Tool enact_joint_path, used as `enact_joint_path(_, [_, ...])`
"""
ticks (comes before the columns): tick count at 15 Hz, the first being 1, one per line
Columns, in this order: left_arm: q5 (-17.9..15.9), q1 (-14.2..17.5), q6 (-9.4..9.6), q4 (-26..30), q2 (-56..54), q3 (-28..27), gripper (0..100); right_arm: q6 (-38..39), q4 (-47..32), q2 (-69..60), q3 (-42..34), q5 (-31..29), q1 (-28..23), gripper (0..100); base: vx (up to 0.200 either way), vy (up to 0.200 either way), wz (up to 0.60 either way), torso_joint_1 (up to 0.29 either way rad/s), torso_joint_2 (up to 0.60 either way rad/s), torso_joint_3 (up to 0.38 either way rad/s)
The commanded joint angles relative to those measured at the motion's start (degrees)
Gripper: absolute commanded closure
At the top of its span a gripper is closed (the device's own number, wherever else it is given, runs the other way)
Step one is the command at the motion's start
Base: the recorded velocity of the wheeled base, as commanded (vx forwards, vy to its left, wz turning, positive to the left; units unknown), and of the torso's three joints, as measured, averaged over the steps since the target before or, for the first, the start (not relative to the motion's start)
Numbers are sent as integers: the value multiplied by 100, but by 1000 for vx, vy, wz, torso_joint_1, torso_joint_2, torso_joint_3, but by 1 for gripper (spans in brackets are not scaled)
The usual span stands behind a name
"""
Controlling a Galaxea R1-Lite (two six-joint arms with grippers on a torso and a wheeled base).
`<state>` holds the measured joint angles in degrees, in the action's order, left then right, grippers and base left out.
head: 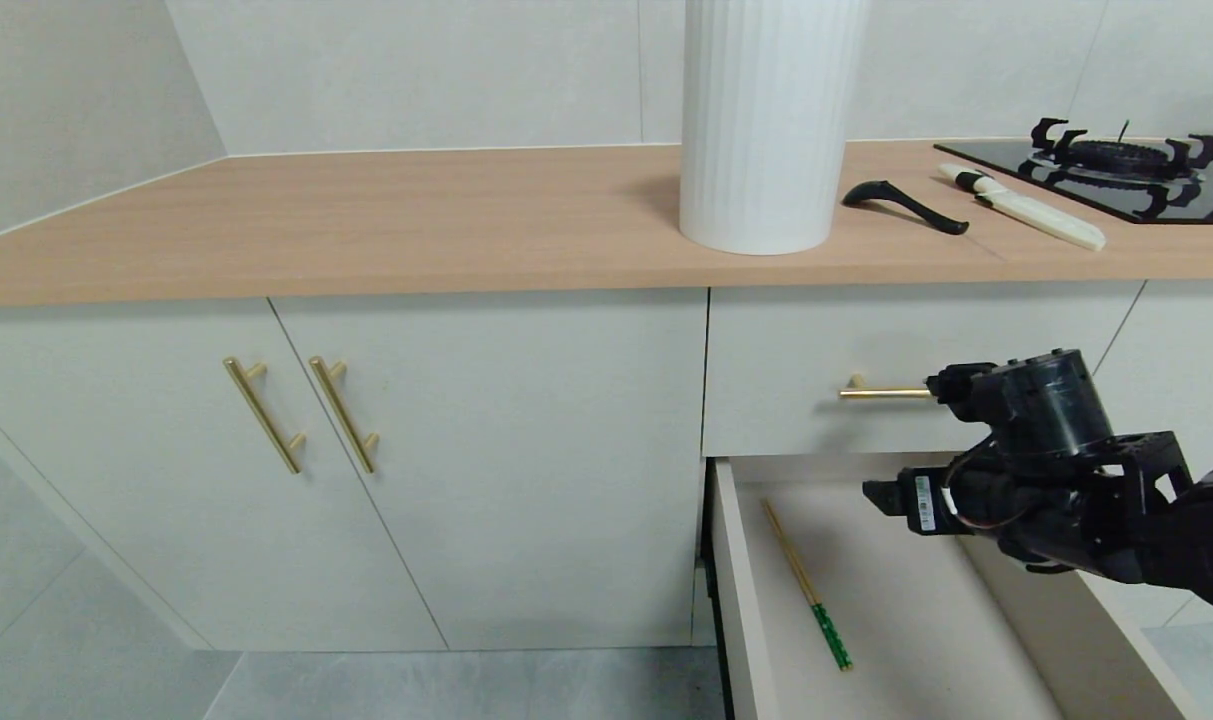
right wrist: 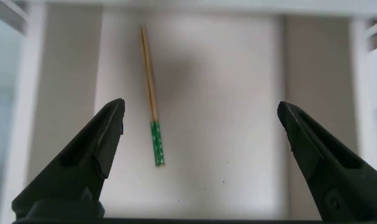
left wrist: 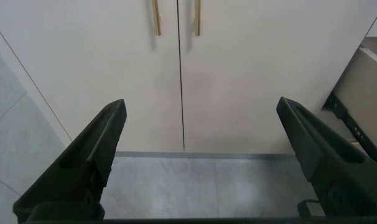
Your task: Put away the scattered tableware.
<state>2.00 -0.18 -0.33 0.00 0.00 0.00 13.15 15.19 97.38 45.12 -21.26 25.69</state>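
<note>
Chopsticks [head: 806, 585] lie flat in the open drawer [head: 736, 560], below the right gripper [right wrist: 201, 107], which is spread wide and empty. Looks like that drop-off is done. Next move likely needs it up over the counter [head: 366, 220] above, to the black spoon [head: 901, 205] or knife [head: 1026, 205].

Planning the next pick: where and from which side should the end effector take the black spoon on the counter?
Probably mid-handle, from above, closing across it. The black spoon lies on the countertop, its handle slim and free on both sides; the wider bowl end sits nearer the white container.
</note>
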Motion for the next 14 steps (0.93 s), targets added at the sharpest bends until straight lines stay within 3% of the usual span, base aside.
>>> enact_joint_path(1, [2, 1, -2, 0, 0, 0, 0, -6, 10, -290, -3, -1, -11, 0, 0, 0, 0, 0, 0, 0])
enact_joint_path(6, [2, 1, -2, 0, 0, 0, 0, -76, 10, -421, -12, -18, -20, 0, 0, 0, 0, 7, -36, -27])
enact_joint_path(10, [2, 1, -2, 0, 0, 0, 0, -164, 10, -457, -47, -18, -81, 0, 0, 0, 0, 84, -271, -266])
enact_joint_path(14, [2, 1, -2, 0, 0, 0, 0, -173, 10, -483, -47, -18, -90, 0, 0, 0, 0, 165, -538, -294])
